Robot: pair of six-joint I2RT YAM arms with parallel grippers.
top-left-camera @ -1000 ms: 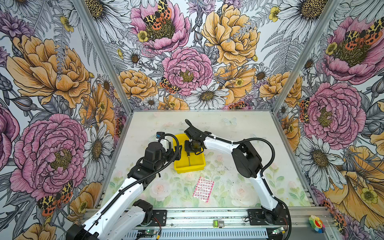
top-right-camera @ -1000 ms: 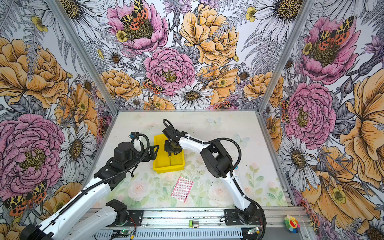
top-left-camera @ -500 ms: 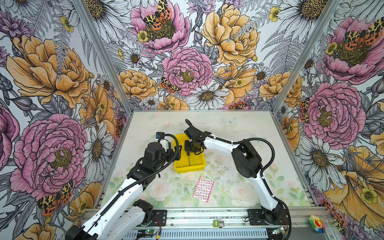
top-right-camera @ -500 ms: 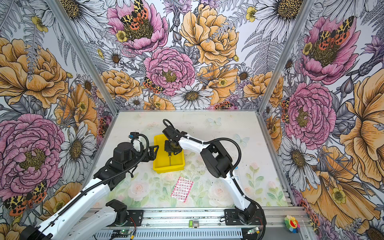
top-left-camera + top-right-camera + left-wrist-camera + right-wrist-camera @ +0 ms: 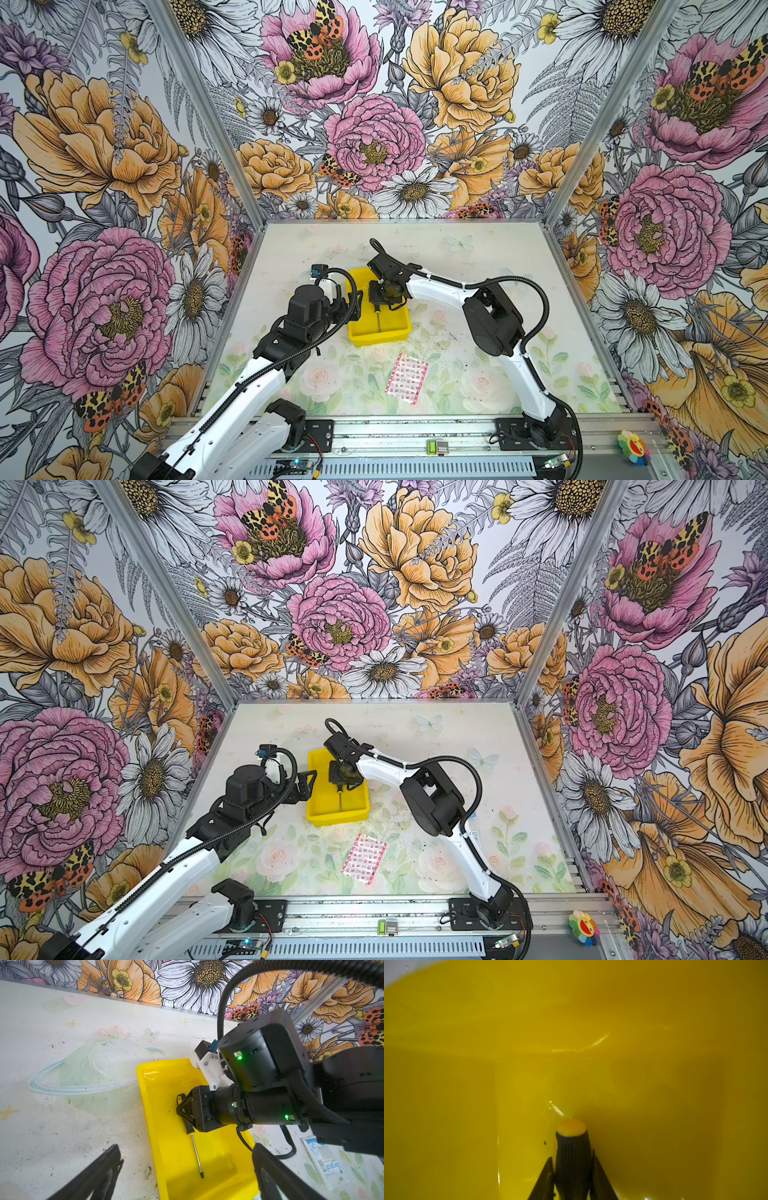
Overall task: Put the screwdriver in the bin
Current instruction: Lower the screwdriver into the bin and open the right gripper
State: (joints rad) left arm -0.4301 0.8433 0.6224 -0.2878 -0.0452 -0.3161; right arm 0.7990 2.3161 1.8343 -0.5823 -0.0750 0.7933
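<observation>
**One step left: screwdriver in the bin, not yet released**

Right hand (image 5: 185, 1115) is clamped on the black handle of the screwdriver (image 5: 196, 1155), down inside the bin (image 5: 220, 1147). In both top views the shaft runs out of the hand toward 6 o'clock, well within the rim. The bin sits near the middle of the tabletop (image 5: 457, 257). The right arm (image 5: 440, 291) reaches in from 3 o'clock. Left hand (image 5: 307, 787) hangs at the bin's 9 o'clock, just beside the rim, jaws spread, holding nothing.

Step, as I judge it: placement is done bar the release. The next move calls for parting the jaws, then a straight lift clear of the rim so nothing drags the tool back out.

View notes:
- Left wrist view gives the whole silver shaft and flat tip, low over the glossy floor. Contact I cannot tell.
- Right wrist view gives only the handle, its yellow end cap and the jaws pinching it.
- Only the top views show the pink patterned sheet (image 5: 406, 379) at the bin's 6 o'clock.
- Left wrist view shows a white packet (image 5: 326, 1164) printed "Surgical". From above, the right arm covers most of it.
</observation>
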